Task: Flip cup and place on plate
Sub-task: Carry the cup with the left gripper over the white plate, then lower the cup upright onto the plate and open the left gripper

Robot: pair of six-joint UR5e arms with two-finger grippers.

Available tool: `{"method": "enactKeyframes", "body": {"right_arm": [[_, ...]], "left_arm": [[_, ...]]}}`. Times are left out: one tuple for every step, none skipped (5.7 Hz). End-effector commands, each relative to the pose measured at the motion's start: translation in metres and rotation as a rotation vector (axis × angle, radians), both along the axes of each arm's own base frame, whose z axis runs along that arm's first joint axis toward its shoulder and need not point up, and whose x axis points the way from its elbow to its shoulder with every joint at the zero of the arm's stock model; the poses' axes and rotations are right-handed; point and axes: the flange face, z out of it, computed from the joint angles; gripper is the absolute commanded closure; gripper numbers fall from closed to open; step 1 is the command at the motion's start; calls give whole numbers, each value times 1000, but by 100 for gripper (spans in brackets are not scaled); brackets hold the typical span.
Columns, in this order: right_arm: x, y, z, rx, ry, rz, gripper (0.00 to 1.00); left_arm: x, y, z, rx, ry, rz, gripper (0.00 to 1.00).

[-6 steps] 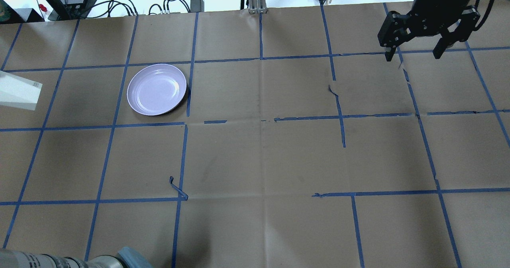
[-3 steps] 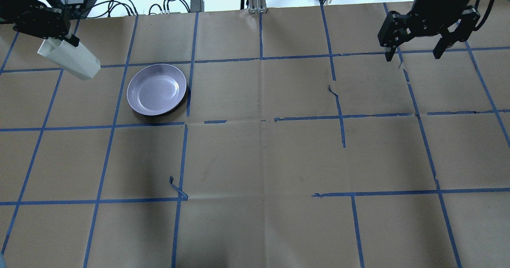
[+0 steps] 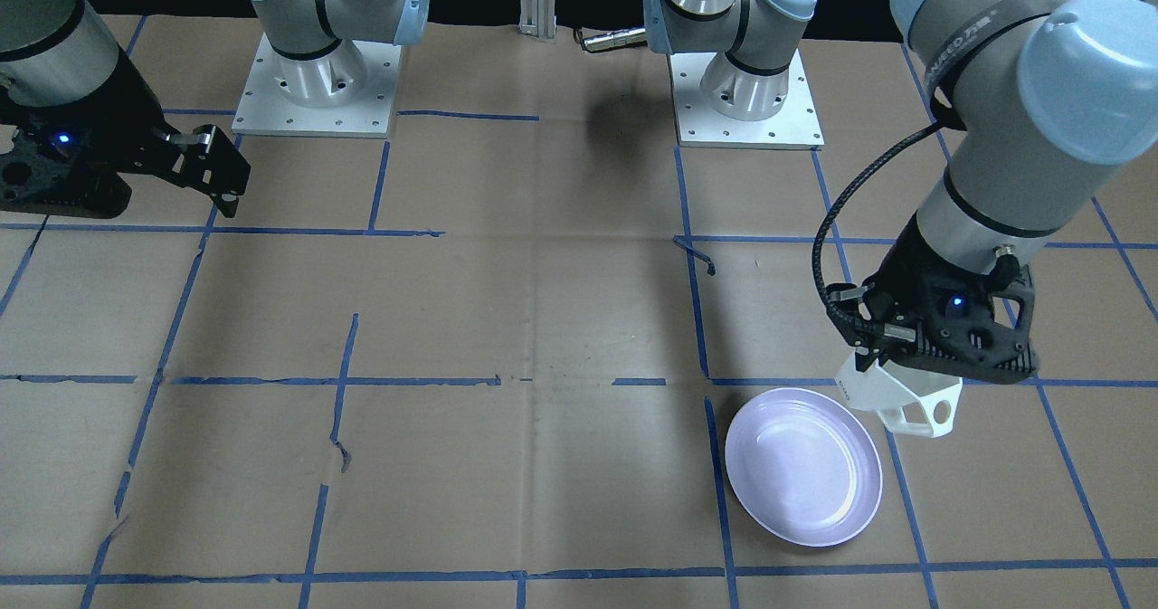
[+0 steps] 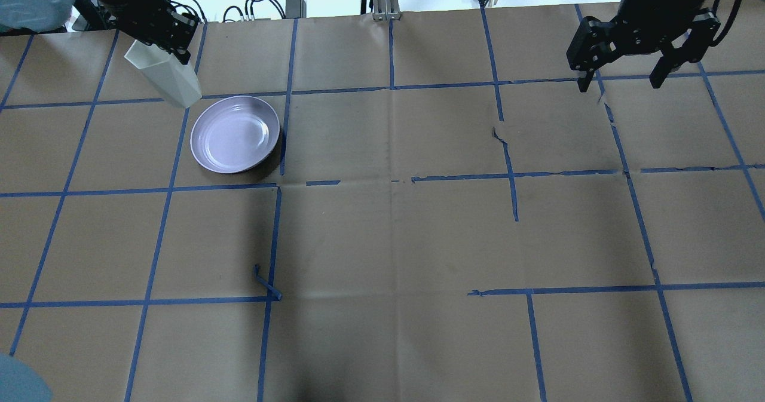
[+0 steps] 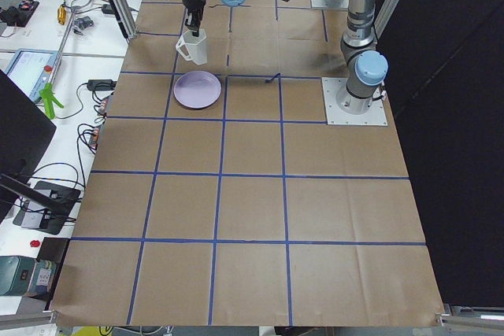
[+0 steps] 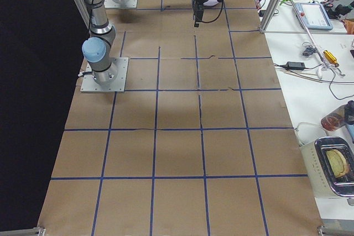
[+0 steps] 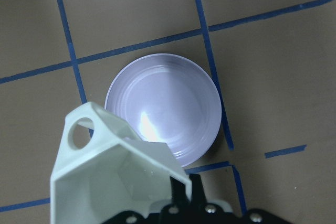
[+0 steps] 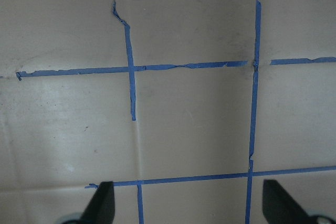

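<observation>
Over on the left, the left gripper (image 4: pixel 162 48) is clamped on the rim of the cup (image 4: pixel 166 80), which hangs in the air with its mouth up toward the wrist. It's tilted a bit and sits just beside the plate (image 4: pixel 235 134). Way off to the right, the right gripper (image 4: pixel 620 85) hovers over the table (image 4: pixel 382 235), fingers spread wide and holding nothing.

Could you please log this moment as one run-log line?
left gripper: shut on cup, mouth up, beside plate | right gripper: open, empty | plate: empty | placement: pending

left hand (image 4: pixel 169 42) clamped, aloft | right hand (image 4: pixel 620 82) jaws apart, aloft
</observation>
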Motion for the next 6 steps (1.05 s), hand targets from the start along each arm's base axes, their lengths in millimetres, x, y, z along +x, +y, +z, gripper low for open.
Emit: {"method": "enactKeyframes", "body": {"right_arm": [[0,0,0,-1,0,0,0],[0,0,0,1,0,0,0],[0,0,0,1,0,0,0],[0,0,0,1,0,0,0],[0,0,0,1,0,0,0],[0,0,0,-1,0,0,0]], "left_arm": [[-10,-23,-68,5,-14,-31,100],[-9,-28,-108,-13,-17,-41,100],[-7,-36,-149,-51,-25,-60,100],[-7,-35,-173,-25,-25,-62,100],[-8,-32,-183,-4,-24,-64,100],[-8,-30,-187,8,-31,-62,86]]}}
